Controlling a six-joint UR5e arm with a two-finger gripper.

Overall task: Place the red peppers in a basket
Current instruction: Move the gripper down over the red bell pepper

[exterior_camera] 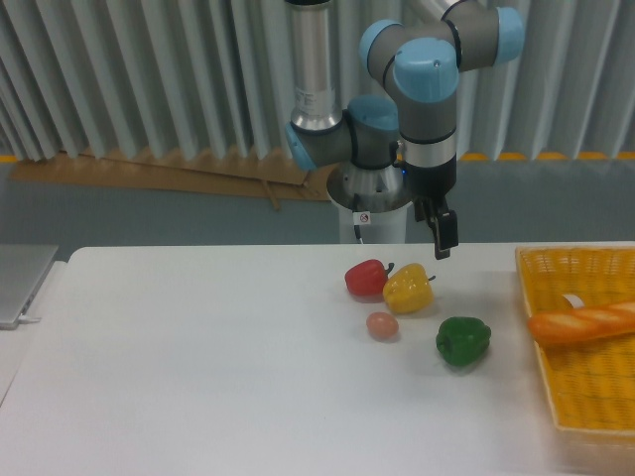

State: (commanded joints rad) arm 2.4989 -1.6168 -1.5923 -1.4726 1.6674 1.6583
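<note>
The red pepper [366, 278] lies on the white table, touching the yellow pepper [408, 288] on its right. The yellow-orange mesh basket [556, 266] stands at the table's right edge, partly cut off by the frame. My gripper [444, 236] hangs above the table behind and to the right of the yellow pepper, well apart from the red pepper. It holds nothing. Its fingers look like one dark narrow shape, so whether they are open or shut does not show.
A green pepper [462, 340] and a small pinkish egg-like object [382, 324] lie in front of the red and yellow peppers. A loaf of bread [582, 322] lies in the basket. A grey flat object [20, 282] sits at the left edge.
</note>
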